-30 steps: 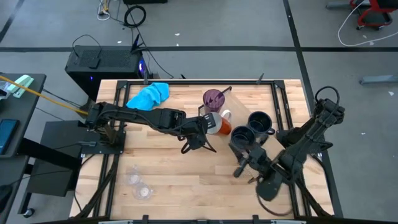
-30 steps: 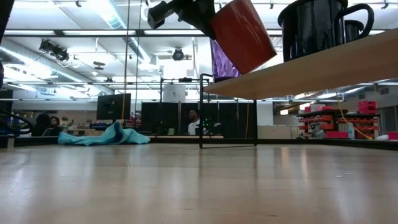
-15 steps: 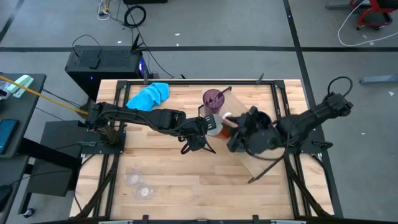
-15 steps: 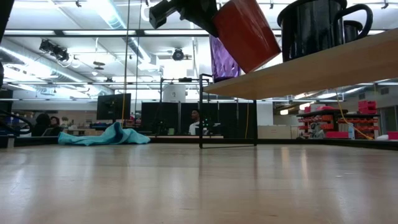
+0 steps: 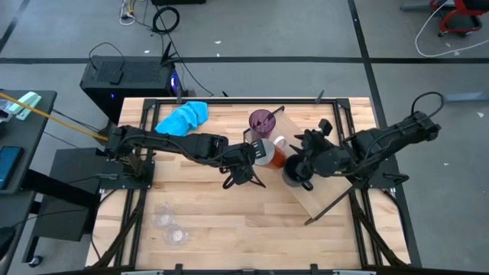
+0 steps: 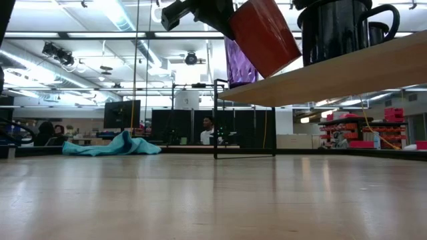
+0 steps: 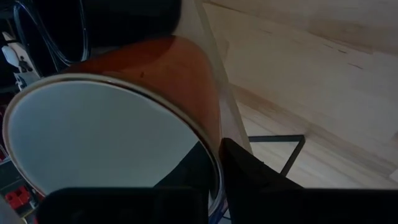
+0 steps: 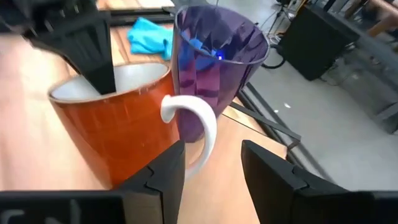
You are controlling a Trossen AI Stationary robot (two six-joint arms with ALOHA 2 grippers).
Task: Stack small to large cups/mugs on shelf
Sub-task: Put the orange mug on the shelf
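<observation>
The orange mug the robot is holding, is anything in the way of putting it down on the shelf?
Partly. The orange mug, tilted in the left gripper, hangs beside the purple tumbler on the shelf; the right gripper faces its handle.

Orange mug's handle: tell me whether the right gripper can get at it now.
Probably yes: the right gripper faces the handle with open fingers, nothing between; the purple tumbler crowds close behind.

Seen from above, the left claw [image 5: 257, 156] grips the rim of an orange mug with a white inside [image 5: 272, 153], beside the purple tumbler [image 5: 263, 121] at the far end of the shelf [image 5: 317, 200]. The right claw [image 5: 303, 150] hovers over a dark mug [image 5: 293, 173] on the shelf. A blue cloth [image 5: 183, 117] and two clear glasses [image 5: 171, 228] lie on the desk [image 5: 229, 218].
</observation>
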